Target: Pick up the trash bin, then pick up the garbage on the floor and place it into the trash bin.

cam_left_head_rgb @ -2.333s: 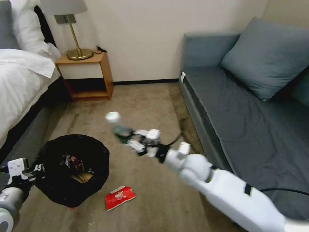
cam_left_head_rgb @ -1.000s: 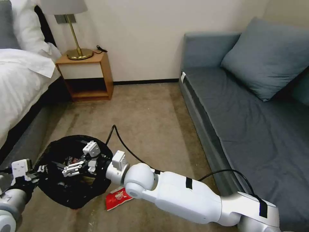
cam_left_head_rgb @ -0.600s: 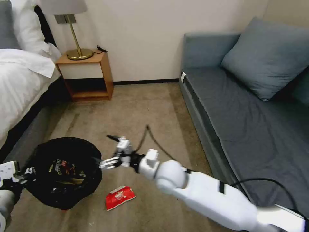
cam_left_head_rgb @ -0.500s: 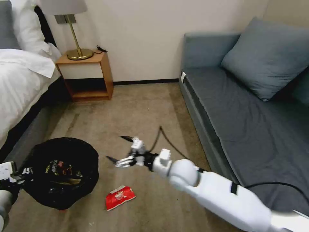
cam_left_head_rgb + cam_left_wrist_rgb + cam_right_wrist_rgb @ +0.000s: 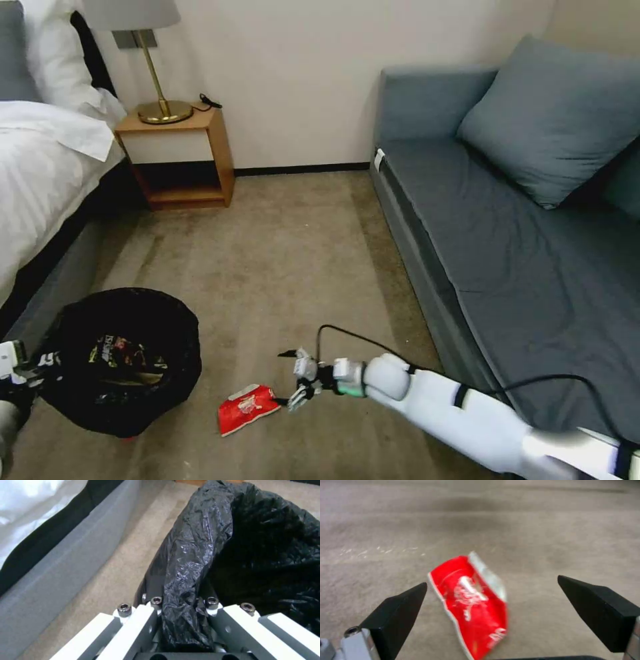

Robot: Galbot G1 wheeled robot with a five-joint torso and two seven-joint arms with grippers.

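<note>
head view: high, facing down over floor [image 5: 287, 253]. wrist views: close, low. red snack packet [image 5: 248, 408] [image 5: 470, 600] shared with right wrist.

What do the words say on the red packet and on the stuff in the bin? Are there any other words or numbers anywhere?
Red snack packet, on the carpet in front of the open right claw: white lettering, too blurred to read.
Wrappers inside the trash bin, whose black bag the left claw pinches: printed markings, too small to read.
White tag on the sofa's front corner: no readable text.
Nothing else carries words, numbers or signs that can be read.
</note>
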